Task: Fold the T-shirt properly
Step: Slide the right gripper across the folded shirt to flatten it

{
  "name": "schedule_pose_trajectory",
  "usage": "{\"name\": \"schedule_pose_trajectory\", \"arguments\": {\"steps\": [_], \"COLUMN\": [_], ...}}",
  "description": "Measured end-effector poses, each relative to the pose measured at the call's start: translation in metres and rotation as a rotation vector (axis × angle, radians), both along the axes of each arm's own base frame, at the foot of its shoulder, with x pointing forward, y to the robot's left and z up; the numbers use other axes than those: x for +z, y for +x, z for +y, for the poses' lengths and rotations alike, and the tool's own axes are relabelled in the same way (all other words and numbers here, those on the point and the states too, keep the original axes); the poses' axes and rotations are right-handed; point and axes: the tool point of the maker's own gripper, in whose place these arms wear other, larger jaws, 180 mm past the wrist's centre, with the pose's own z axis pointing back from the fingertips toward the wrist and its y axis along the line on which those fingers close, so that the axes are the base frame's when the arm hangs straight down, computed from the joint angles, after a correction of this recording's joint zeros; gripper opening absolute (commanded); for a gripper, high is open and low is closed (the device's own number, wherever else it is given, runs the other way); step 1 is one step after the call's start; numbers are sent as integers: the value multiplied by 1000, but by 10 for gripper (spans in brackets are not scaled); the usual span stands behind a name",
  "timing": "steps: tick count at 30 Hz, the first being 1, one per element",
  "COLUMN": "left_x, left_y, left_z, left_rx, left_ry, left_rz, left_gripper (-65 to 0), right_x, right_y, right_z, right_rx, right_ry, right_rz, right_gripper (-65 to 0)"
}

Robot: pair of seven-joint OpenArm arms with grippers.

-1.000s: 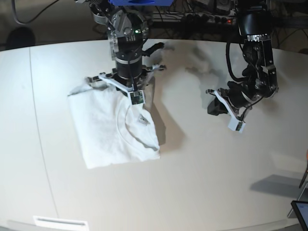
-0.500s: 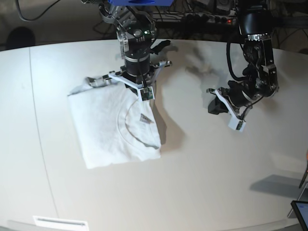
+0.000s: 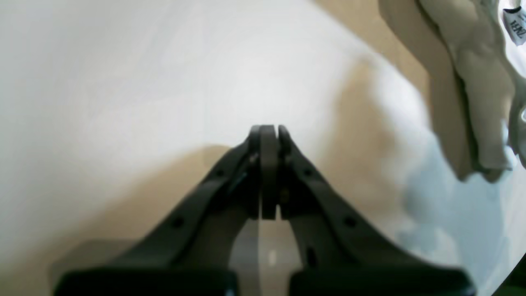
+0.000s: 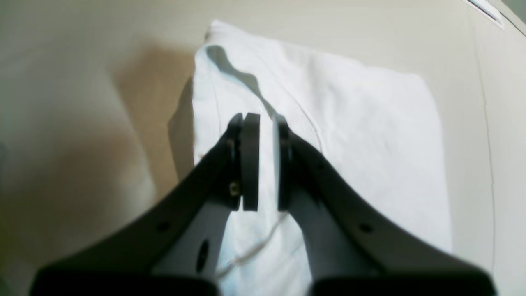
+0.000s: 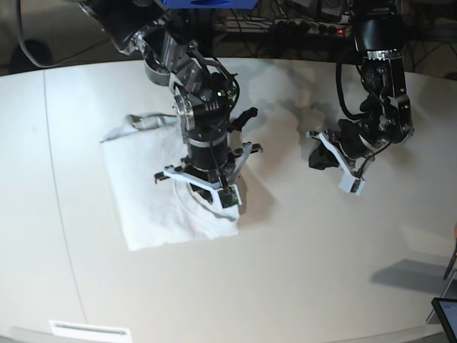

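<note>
my right gripper (image 4: 263, 164), jaws slightly apart and empty, above the folded t-shirt (image 4: 361, 135); left gripper (image 3: 267, 172) closed; neck label (image 3: 517, 25) print unreadable.

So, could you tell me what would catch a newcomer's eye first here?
The folded white T-shirt lying left of centre on the table, with the right arm's gripper hanging over its near right corner. The left gripper waits apart at the right, shut and empty.

One T-shirt (image 5: 146, 189); two grippers; one table (image 5: 300, 271)
</note>
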Motion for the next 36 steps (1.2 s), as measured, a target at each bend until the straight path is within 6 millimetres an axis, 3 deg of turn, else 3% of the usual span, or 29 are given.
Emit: {"name": "schedule_pose_trajectory", "arguments": {"steps": [12,18,25,28,31,33,36], "left_x": [0,-1,-1,-1,-2,-1,4], "left_y": [0,0,0,-1,-1,-2,-9], "left_z": [1,2,2,1,-2,-3,-8], "left_rx": [0,0,0,0,-10,-13,-31], "left_ry": [6,8,10,10,8,10,17], "left_rz": [1,2,3,3,5,3,-14], "left_gripper": [-650,-650,-650,-650,-650,-650,-650], "right_x": [-12,-65,-87,-75,-34,-7,10], "right_y": [52,51,47,42,49,57,67], "right_z": [6,7,12,16,10,-6,-49], "right_rx": [44,49,94,65,35,-13,-182], "right_ry": [-134,-104,-158,-102,-30,2,53], "right_rz": [-45,132,134,129,17,-52,-66], "right_gripper": [-602,-602,-602,-602,-602,-602,-602]}}
